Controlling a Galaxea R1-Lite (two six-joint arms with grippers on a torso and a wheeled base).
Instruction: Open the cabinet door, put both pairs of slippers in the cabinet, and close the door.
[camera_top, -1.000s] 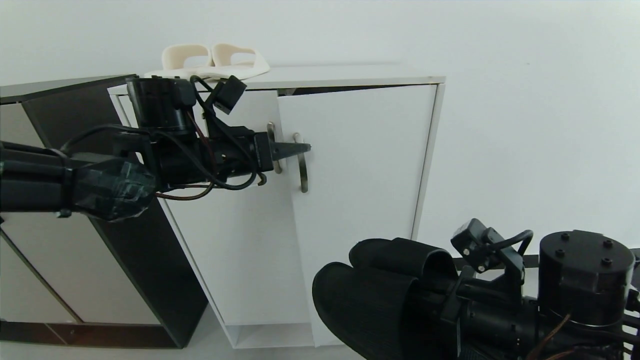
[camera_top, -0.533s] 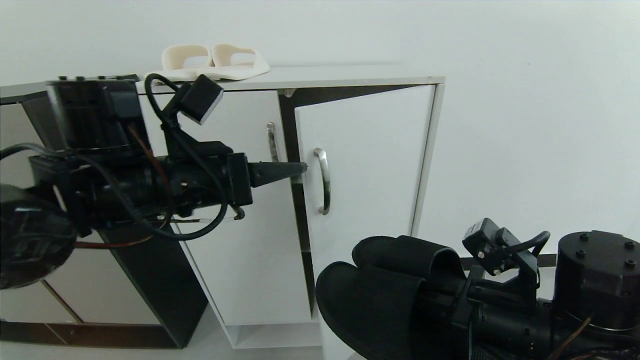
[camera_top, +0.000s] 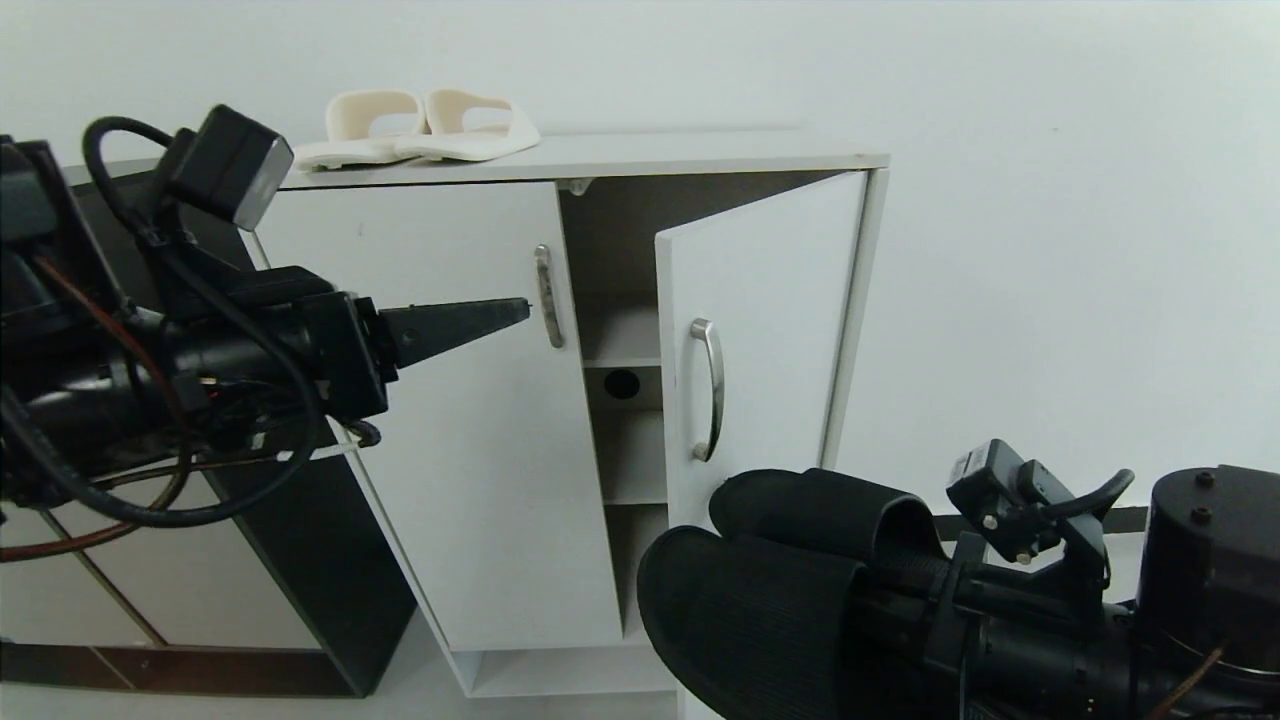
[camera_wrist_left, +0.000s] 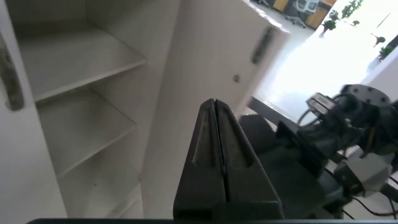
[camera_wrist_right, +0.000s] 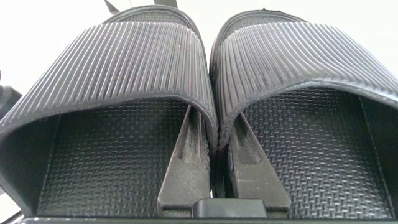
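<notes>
Pinching the adjoining straps of the black ribbed rubber slippers (camera_top: 760, 590), my right end effector (camera_wrist_right: 214, 113) holds them low before the half-open white cabinet door (camera_top: 770, 300). My left end effector (camera_top: 518, 306), pressed closed and empty, hangs before the closed left door (camera_top: 450, 430). The cream slippers (camera_top: 425, 125) lie on the cabinet top (camera_top: 700, 148). The gap looks narrow: the wide pair could catch the door's edge and twist loose.

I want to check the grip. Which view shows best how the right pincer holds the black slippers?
The right wrist view: the right pincer has one finger inside each of the black slippers, pinching their inner walls together. The head view shows the pair from outside, the grip hidden. The left wrist view leaves them too unclear.
</notes>
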